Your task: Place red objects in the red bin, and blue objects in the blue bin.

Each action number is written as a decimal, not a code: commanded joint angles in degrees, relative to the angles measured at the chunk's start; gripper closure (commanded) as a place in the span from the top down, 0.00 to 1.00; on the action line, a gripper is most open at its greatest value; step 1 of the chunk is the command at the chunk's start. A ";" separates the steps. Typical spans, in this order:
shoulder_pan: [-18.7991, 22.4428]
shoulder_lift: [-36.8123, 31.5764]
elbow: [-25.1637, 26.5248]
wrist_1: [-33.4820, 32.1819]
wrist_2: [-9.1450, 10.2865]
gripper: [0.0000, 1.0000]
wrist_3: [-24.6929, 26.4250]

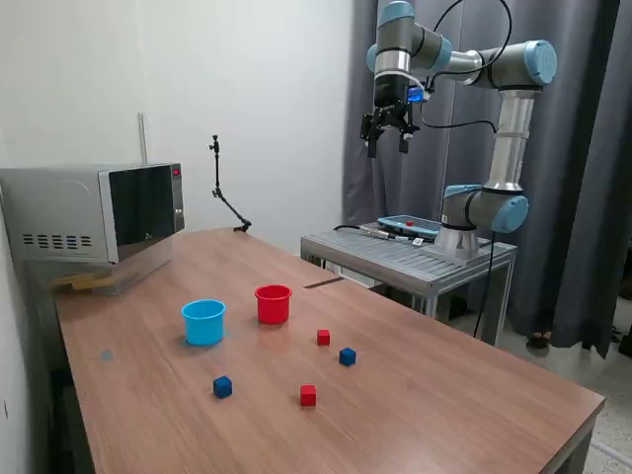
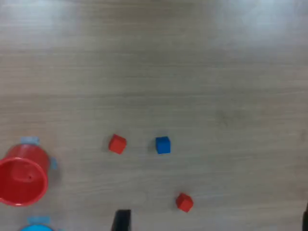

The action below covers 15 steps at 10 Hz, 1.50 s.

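Jaws hang open and hold nothing. They sit on the gripper (image 1: 389, 133), high in the upper middle of the exterior view, far above the tabletop (image 1: 444, 375). No cube has been picked up yet, so the job is only starting.

All 4 cubes lie on the wood in the lower middle of that view. 1 red cube (image 1: 323, 337) is near the red cup (image 1: 274, 303), a bit lower and to the exterior view's right of it. A blue cube (image 1: 347, 356) sits just beside that red cube. Another red cube (image 1: 308, 395) is lower down, and another blue cube (image 1: 222, 387) is lower left, below the blue cup (image 1: 203, 322). The 2 cups stand close together, blue to the left and red to the right, and both look empty as far as I can see.

I think a good first pick is the red cube near the red cup, because the trip is short. The blue cube next to it is close, so the jaws should come straight down and stay clear of it. Line the jaws up with the flat sides of the cube, close softly, lift well above the cup rim, then let go right over the middle of the cup so it does not tip.
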 commanded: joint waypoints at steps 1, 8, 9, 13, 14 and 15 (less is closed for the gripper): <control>0.03 1.74 -1.66 -0.68 0.17 1.00 3.13; 0.91 20.53 -10.54 -10.95 0.17 1.00 9.47; 2.30 24.04 -11.25 -12.71 0.17 1.00 9.47; 5.57 29.00 -10.82 -13.26 0.26 1.00 9.47; 6.27 29.26 -9.68 -13.87 0.26 1.00 9.47; 6.62 29.96 -7.50 -16.13 0.26 1.00 9.38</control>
